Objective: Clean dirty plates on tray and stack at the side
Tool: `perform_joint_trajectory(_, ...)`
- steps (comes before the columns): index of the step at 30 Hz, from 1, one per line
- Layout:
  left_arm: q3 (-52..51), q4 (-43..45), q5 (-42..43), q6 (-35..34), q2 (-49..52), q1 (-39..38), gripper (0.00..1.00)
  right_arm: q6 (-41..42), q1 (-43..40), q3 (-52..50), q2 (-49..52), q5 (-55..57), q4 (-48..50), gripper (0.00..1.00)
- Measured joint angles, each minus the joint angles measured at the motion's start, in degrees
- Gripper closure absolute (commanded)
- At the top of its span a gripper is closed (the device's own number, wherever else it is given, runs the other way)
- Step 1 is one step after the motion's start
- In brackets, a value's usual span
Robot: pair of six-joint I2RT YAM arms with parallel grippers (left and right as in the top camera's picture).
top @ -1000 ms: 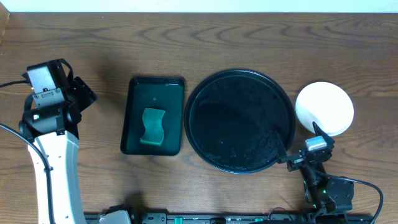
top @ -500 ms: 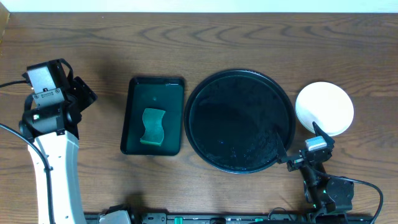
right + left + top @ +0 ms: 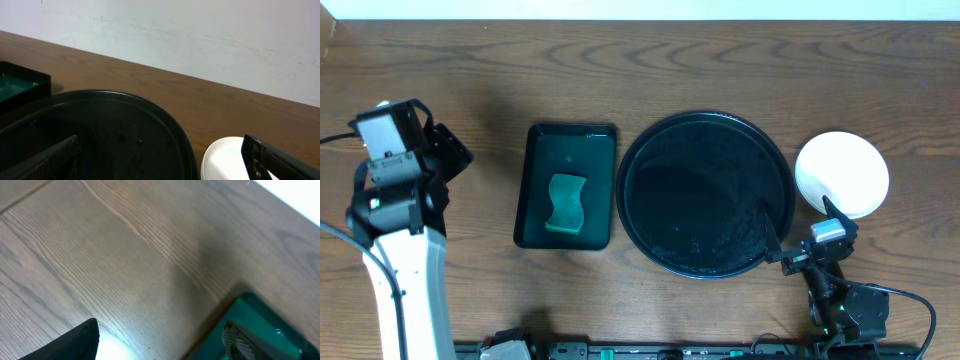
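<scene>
The round black tray (image 3: pixel 704 194) lies in the middle of the table with no plates on it; it also fills the lower left of the right wrist view (image 3: pixel 110 130). A white plate (image 3: pixel 842 174) rests on the wood just right of the tray, and shows close up (image 3: pixel 225 160); whether other plates lie under it I cannot tell. My right gripper (image 3: pixel 800 220) stands open at the front right, its jaws spanning the tray's right rim and the plate's near edge, holding nothing (image 3: pixel 162 167). My left gripper (image 3: pixel 455 155) is open and empty over bare wood at the far left (image 3: pixel 160 347).
A dark green rectangular tray (image 3: pixel 570 133) with a green sponge (image 3: pixel 565 203) sits between the left arm and the black tray; its corner shows in the left wrist view (image 3: pixel 270 325). A white wall runs along the table's far edge.
The left arm has shifted slightly to the left and toward the front edge. The right arm, plate and trays have not moved.
</scene>
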Motion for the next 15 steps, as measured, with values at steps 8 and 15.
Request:
perform_joint_trajectory(8,0.0,0.0,-0.57,0.0,-8.76,0.0,0.05,0.0,-0.02,0.0,0.0,0.0,0.0,0.01)
perform_joint_trajectory(15,0.0,-0.02,-1.77,0.0,-18.82,0.0,0.05,0.0,0.0,0.0,0.0,0.0,-0.02,0.01)
